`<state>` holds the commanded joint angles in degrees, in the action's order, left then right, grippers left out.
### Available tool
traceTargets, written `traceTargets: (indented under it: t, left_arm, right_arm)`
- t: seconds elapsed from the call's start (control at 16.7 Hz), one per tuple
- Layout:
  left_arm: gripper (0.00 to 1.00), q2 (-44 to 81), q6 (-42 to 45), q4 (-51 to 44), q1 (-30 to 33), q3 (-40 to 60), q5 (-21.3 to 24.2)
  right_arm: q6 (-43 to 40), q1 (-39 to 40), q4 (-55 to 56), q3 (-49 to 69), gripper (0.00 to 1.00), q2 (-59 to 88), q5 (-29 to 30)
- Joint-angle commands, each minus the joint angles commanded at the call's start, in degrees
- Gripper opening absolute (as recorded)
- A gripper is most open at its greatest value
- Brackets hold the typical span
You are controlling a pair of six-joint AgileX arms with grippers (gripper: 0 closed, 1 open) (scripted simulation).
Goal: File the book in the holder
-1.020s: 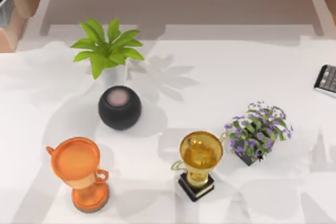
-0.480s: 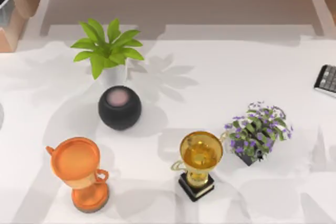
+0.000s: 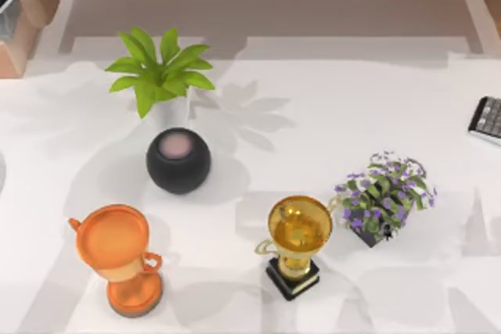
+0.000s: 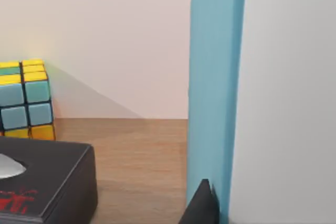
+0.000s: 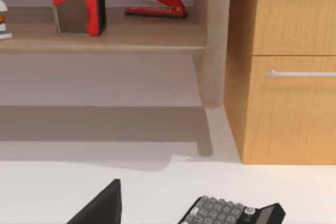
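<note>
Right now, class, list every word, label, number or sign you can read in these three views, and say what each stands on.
No text can be read.
Flat black box beside the colour cube: red marks on top, cut off, not readable.
Dark grey calculator on the white table: keys too small to read.
Red and black cube-shaped box and red stapler on the wooden shelf: no lettering seen.
</note>
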<state>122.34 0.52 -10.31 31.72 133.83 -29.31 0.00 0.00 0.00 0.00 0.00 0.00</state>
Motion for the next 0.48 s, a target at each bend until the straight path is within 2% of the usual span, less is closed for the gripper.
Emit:
traceTargets:
  t: [0.06,0.12,0.48]
  left_arm:
    - [0.02,0.0,0.0,0.0,0.0,0.0,0.0]
    - [0.00,0.0,0.0,0.0,0.0,0.0,0.0]
    - [0.00,0.0,0.0,0.0,0.0,0.0,0.0]
  right_arm:
    - [0.0,0.0,0.0,0.0,1.00,0.0,0.0]
    - [0.0,0.0,0.0,0.0,1.00,0.0,0.0]
    - [0.0,0.0,0.0,0.0,1.00,0.0,0.0]
